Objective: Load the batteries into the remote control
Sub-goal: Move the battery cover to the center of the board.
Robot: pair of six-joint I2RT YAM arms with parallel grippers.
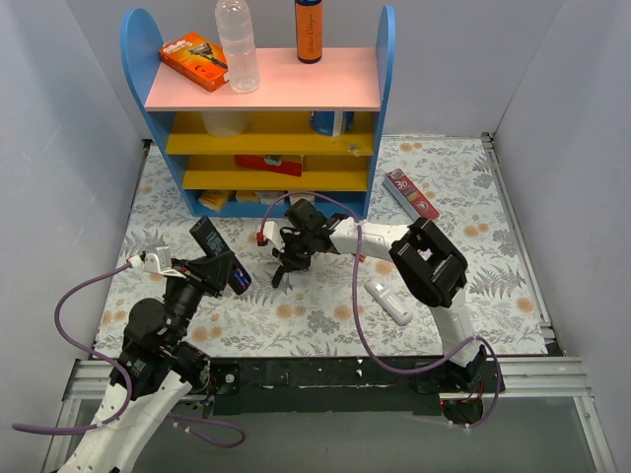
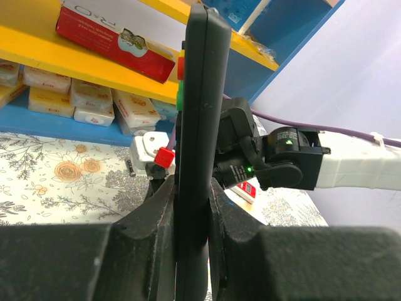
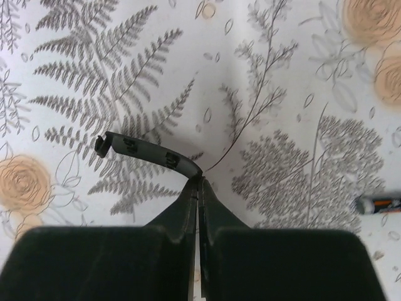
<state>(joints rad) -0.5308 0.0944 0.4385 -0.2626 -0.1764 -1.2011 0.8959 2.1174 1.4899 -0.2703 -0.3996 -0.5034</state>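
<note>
My left gripper (image 1: 223, 273) is shut on a black remote control (image 1: 209, 239) and holds it upright above the mat. The left wrist view shows the remote (image 2: 199, 94) edge-on between the fingers (image 2: 160, 213). My right gripper (image 1: 285, 264) is low over the mat to the right of the remote. In the right wrist view its tips (image 3: 200, 183) are closed on one end of a curved dark grey battery cover (image 3: 147, 153). One battery (image 3: 379, 204) lies on the mat at the right edge of that view. Other batteries are out of view.
A blue and yellow shelf unit (image 1: 266, 148) stands at the back with boxes and bottles on it. A long red-and-white box (image 1: 411, 193) lies to its right. A white remote (image 1: 387, 301) lies on the mat by the right arm (image 1: 429, 261).
</note>
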